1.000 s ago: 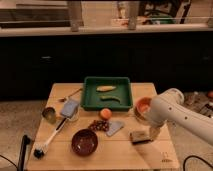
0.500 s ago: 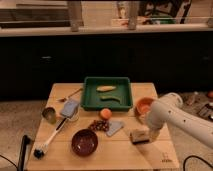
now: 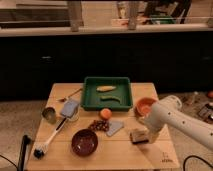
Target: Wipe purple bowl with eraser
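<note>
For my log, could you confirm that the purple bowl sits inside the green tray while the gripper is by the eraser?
Not quite: the camera view shows the purple bowl on the table, in front of the green tray. The gripper is indeed by the eraser at the right.

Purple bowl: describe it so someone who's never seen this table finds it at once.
On the wooden table, look in front of the green tray, near the front edge, left of centre. The purple bowl is dark and glossy, unlike the orange bowl behind the gripper at right.
</note>
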